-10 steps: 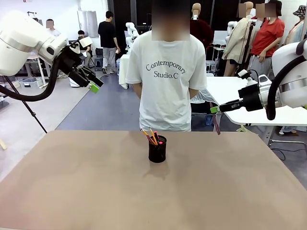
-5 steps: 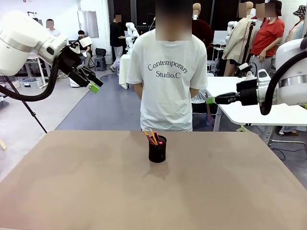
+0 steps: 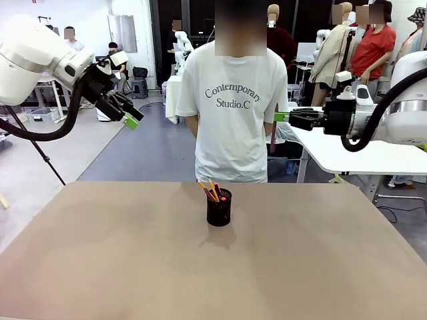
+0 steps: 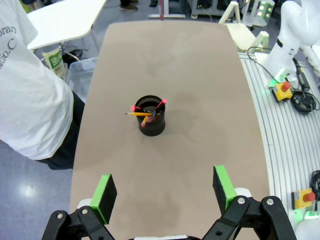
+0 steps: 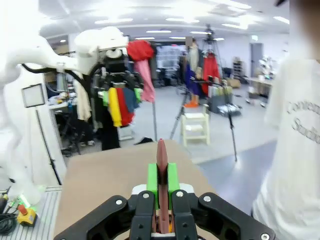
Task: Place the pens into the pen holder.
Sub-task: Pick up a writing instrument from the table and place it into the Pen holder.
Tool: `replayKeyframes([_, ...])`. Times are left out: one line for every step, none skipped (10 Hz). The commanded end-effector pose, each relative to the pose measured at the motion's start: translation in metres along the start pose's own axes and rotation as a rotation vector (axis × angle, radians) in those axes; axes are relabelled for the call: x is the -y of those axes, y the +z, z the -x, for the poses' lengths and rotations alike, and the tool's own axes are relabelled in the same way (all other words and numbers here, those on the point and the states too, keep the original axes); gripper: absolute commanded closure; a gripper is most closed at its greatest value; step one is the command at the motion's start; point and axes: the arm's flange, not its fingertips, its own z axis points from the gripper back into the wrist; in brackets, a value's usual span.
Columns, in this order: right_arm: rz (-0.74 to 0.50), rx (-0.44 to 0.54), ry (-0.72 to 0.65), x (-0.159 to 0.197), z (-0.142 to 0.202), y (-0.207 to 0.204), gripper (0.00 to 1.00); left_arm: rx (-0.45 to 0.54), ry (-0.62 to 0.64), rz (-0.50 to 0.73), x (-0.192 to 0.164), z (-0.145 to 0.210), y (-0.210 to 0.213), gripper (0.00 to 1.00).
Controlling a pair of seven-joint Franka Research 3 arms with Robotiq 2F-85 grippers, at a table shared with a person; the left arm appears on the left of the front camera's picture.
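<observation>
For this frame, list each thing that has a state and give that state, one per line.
left gripper: open, holding nothing, raised above the table
right gripper: shut on a reddish-brown pen, raised at the far right
pen holder: upright at mid-table, holding several pens that lean against its rim
person: standing at the far edge, arms down

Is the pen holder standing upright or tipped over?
Upright. The pen holder stands on its base on the table, open mouth up, pens leaning inside.
</observation>
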Motion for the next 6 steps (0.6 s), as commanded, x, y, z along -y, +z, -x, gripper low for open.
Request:
replayKeyframes([-0.087,0.095,0.063,-0.002,0.004,-0.013,1.0,0.001,0.004,0.005,0.001,0.0,0.001,0.0])
replayKeyframes([-0.111,0.102,0.075,-0.009,0.002,-0.021,1.0,0.001,0.004,0.005,0.001,0.0,0.001,0.0])
replayKeyframes([-0.14,0.108,0.062,-0.012,0.004,-0.028,1.0,0.001,0.004,0.005,0.001,0.0,0.001,0.0])
replayKeyframes([-0.149,0.116,0.027,-0.012,0.007,-0.035,1.0,0.001,0.004,0.005,0.001,0.0,0.001,0.0])
replayKeyframes([-0.152,0.111,0.005,-0.011,0.012,-0.038,1.0,0.001,0.004,0.005,0.001,0.0,0.001,0.0])
replayKeyframes([-0.134,0.084,0.002,-0.009,0.013,-0.035,1.0,0.001,0.004,0.005,0.001,0.0,0.001,0.0])
